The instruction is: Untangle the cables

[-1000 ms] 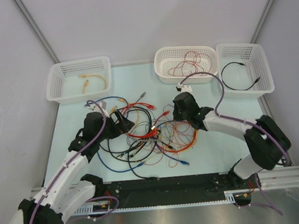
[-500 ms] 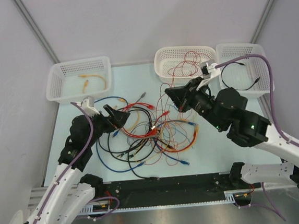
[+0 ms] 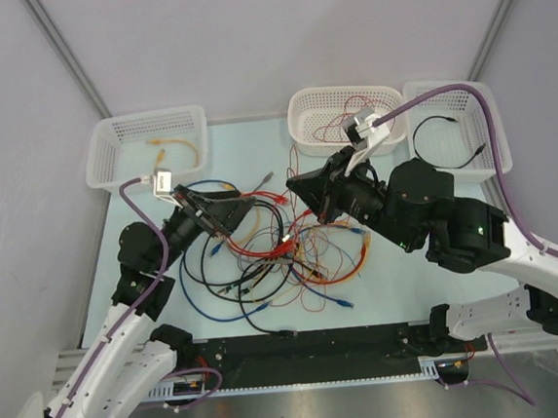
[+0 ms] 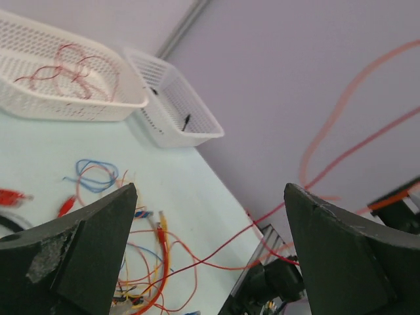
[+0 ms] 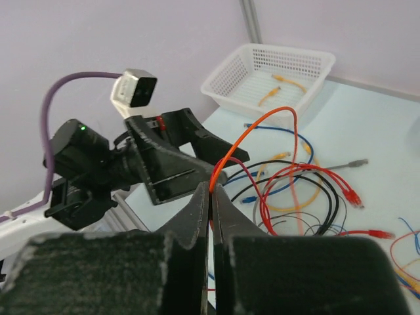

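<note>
The pale tabletop (image 3: 254, 148) carries the cables (image 3: 268, 254), which lie tangled in its middle between the two arms. The right pincer (image 3: 294, 182), low at the heap a second ago, is now raised and farther left, pressed together on a thin orange cable (image 5: 261, 122). The left pincer (image 3: 247, 205), spread wide and empty, has swung right to face it.

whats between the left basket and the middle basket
Nothing but bare table lies between the left basket and the middle basket; the top view shows it.
</note>
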`<control>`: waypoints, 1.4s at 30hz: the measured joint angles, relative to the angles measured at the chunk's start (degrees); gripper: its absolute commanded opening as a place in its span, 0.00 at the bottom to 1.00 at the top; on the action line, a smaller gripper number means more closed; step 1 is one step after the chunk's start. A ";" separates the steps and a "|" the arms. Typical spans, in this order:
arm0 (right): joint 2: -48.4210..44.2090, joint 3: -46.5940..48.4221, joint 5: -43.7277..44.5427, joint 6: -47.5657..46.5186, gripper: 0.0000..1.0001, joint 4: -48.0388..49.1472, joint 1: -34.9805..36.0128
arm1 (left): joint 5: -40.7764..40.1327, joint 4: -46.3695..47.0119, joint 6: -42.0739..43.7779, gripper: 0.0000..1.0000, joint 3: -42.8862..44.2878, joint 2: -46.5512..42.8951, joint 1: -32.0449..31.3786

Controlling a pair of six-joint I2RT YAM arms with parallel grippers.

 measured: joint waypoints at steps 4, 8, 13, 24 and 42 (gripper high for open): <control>0.20 -0.35 0.70 -0.07 0.00 -0.98 0.00 | 1.75 3.67 2.89 0.92 1.46 1.51 -5.53; 0.15 -0.35 1.07 -0.07 0.00 -1.44 0.00 | 2.49 3.87 8.61 0.89 4.81 5.77 -13.57; -0.11 -0.61 1.22 0.15 0.00 -1.88 0.00 | 2.08 3.48 13.70 0.76 5.25 11.30 -19.71; -2.05 -3.21 1.44 1.18 0.27 -2.93 0.02 | -2.89 2.32 18.86 0.00 8.35 18.64 -21.92; -5.16 -8.61 5.73 0.81 0.56 -3.89 -0.90 | -19.45 -18.58 18.25 0.00 12.31 10.93 -17.16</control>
